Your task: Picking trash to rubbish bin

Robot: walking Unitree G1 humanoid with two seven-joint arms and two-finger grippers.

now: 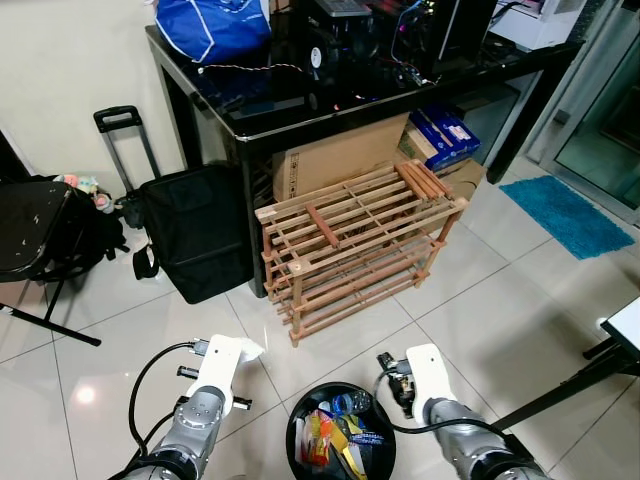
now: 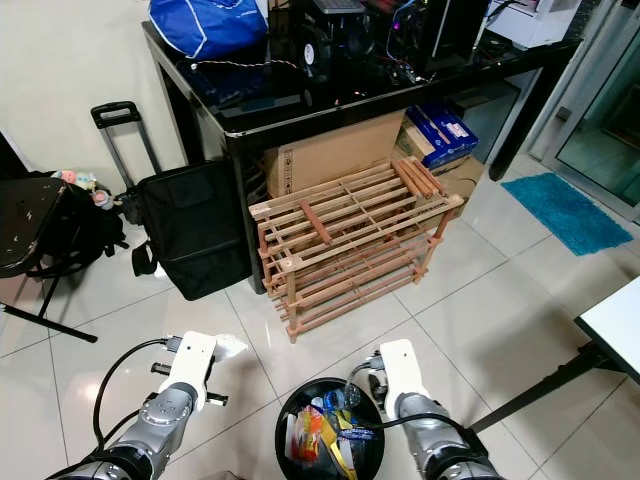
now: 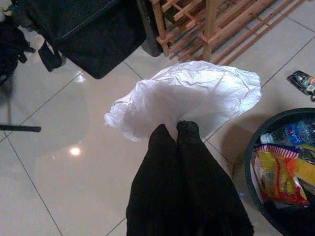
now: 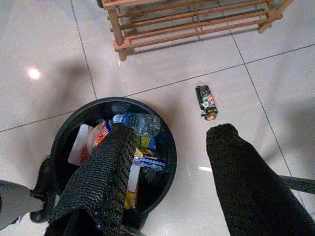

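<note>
A round black rubbish bin (image 1: 340,435) stands on the tiled floor just ahead of me, holding a plastic bottle (image 4: 140,123) and colourful wrappers. My left gripper (image 3: 174,129) is shut on a crumpled white paper (image 3: 187,96), held above the floor to the left of the bin; the paper (image 1: 252,348) also pokes out past the left wrist. My right gripper (image 4: 172,132) is open over the bin's right side, with nothing between its fingers. A small crushed colourful wrapper (image 4: 206,102) lies on the tiles between the bin and the rack.
A wooden slatted rack (image 1: 355,240) stands ahead under a black table (image 1: 300,110), with a cardboard box behind it. A black trolley bag (image 1: 195,240) is to the left, a black chair (image 1: 40,235) farther left, a blue mat (image 1: 565,215) and a white table edge (image 1: 625,325) to the right.
</note>
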